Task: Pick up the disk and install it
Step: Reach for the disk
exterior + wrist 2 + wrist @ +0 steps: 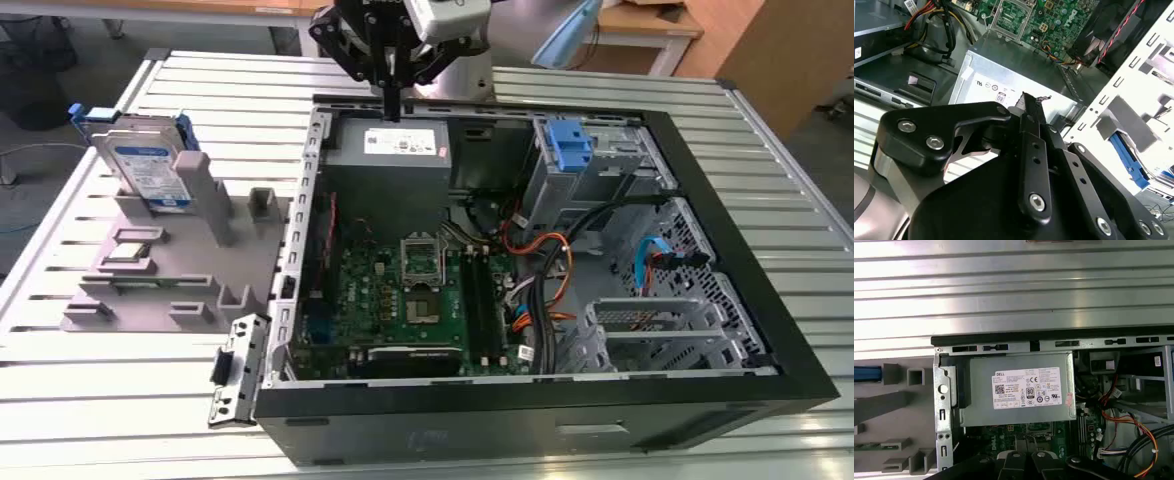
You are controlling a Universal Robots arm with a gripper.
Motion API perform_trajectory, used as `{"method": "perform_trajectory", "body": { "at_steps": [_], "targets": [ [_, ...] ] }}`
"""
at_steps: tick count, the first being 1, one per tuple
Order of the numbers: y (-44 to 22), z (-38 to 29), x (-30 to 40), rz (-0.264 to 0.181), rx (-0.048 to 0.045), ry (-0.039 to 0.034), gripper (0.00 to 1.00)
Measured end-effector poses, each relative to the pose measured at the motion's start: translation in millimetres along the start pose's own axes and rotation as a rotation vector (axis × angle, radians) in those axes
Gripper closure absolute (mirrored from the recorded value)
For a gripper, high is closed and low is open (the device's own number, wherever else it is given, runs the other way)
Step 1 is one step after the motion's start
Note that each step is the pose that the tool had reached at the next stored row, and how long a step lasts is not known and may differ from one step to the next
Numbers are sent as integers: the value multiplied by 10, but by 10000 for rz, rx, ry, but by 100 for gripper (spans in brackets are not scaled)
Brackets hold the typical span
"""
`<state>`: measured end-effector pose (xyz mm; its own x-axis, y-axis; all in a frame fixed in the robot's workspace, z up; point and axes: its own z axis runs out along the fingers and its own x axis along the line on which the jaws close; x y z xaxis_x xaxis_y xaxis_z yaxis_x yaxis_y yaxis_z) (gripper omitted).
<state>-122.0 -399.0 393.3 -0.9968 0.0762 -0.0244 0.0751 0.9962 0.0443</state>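
Claw (391,110) closed, empty, above power supply (390,147); disk (147,170) well apart.

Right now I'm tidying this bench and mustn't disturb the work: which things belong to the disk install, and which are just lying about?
Job: disk, upright in the grey stand; pincer, shut and empty, by the power supply; open computer case.
Not the job: power supply; blue latch in the case; loose bracket beside the case.

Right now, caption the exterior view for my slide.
Black claw poised over the grey power-supply box in the open black computer case; silver disk with blue rails stands in grey fixture.
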Motion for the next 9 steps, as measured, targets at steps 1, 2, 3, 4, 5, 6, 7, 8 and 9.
{"method": "perform_trajectory", "body": {
  "at_steps": [1, 2, 3, 4, 5, 6, 7, 8, 9],
  "targets": [
    [0, 0, 0, -1, -1, 0, 90],
    [0, 0, 0, 0, -1, 0, 90],
    [0, 0, 0, 0, 0, 0, 90],
    [0, 0, 0, 0, -1, 0, 90],
    [0, 0, 1, 0, -1, -1, 90],
    [0, 0, 4, 1, 0, 0, 90],
    [0, 0, 7, 1, 0, 0, 90],
    [0, 0, 9, 1, 0, 0, 90],
    [-1, 0, 9, 0, 0, 0, 90]
  ]
}}
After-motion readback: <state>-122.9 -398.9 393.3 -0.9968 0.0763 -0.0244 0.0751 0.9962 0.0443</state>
